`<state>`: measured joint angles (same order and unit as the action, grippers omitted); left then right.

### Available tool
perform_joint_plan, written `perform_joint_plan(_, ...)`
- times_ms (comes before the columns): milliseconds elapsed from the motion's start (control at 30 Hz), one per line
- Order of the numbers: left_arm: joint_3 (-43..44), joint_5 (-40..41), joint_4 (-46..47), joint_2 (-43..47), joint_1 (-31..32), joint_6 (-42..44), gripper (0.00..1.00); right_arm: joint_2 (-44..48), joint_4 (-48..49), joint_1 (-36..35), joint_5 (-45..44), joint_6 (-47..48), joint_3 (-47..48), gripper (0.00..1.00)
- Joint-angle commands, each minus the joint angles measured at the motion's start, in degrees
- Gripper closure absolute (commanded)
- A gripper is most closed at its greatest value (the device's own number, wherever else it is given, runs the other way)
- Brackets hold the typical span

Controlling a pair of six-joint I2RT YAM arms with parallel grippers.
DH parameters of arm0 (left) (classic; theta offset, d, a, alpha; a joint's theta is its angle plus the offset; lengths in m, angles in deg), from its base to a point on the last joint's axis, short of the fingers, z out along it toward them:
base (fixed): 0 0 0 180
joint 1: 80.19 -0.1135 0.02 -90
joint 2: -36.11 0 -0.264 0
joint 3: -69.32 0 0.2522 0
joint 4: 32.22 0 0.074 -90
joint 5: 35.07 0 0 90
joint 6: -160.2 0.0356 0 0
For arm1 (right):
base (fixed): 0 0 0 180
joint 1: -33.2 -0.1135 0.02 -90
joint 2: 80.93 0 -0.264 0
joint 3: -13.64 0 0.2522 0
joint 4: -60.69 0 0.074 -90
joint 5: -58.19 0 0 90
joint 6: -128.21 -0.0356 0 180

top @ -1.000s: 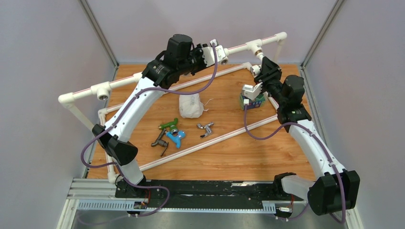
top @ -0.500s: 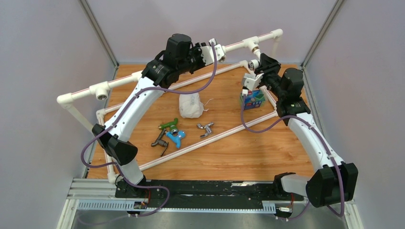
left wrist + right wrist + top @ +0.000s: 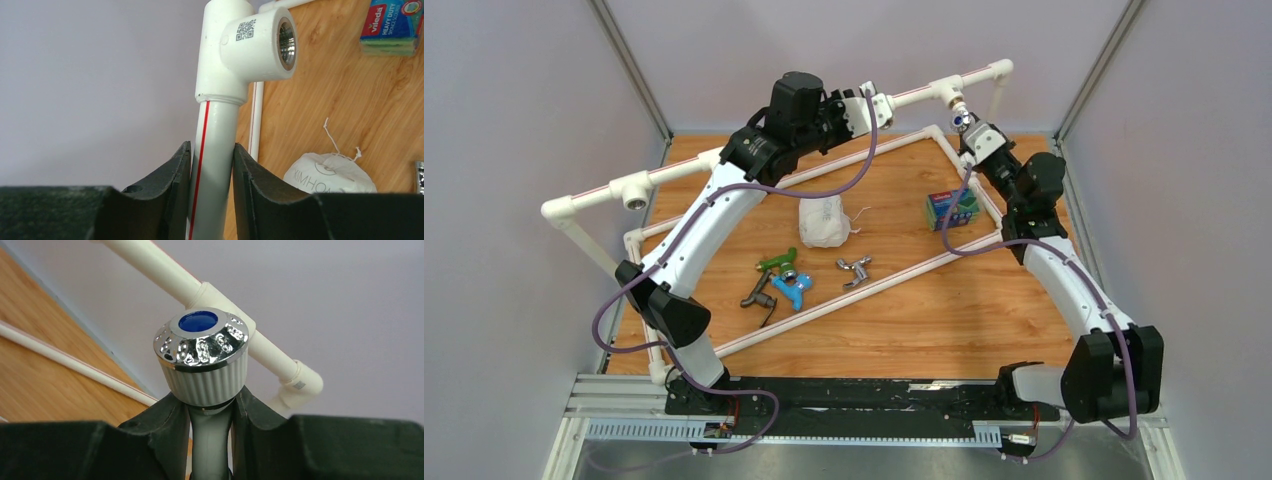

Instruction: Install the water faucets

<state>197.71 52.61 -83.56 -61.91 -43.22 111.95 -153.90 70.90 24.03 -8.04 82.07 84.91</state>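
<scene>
Change: the right gripper (image 3: pixel 970 132) has turned at the far-right tee (image 3: pixel 951 93). Its jaws are clamped tight on the white faucet (image 3: pixel 201 360), with the blue-dotted chrome knob leading. The faucet sits just below the tee. Likely being screwed in; not seated.

The left gripper (image 3: pixel 210 160) has not moved, part-closed around the pipe (image 3: pixel 212 130), bracing it.

The green faucet (image 3: pixel 774 262), blue faucet (image 3: pixel 793 289), dark grey faucet (image 3: pixel 757 293) and chrome faucet (image 3: pixel 854 268) lie mid-counter (image 3: pixel 904 320), as before.
</scene>
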Motion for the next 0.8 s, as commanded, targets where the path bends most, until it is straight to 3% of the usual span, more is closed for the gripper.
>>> perform_joint_plan(0, -2.48, -10.77, -14.89, 1.86, 3.63, -5.46, 1.00, -4.28, 15.73, -0.85, 1.20, -30.55, -3.90, 1.00)
perform_joint_plan(267, -2.92, -11.03, -14.54, 2.04, 3.63, -5.72, 1.00, -6.66, 25.60, -0.94, -2.58, -56.31, -5.57, 1.00)
perform_joint_plan(500, -3.01, -11.03, -14.27, 2.04, 3.63, -5.81, 1.00, -7.80, 30.34, -0.85, -11.10, -77.40, -8.99, 1.00)
perform_joint_plan(767, -3.62, -10.94, -14.01, 2.39, 3.63, -6.07, 1.00, -9.82, 28.24, -1.38, -19.10, -104.38, -9.09, 1.00)
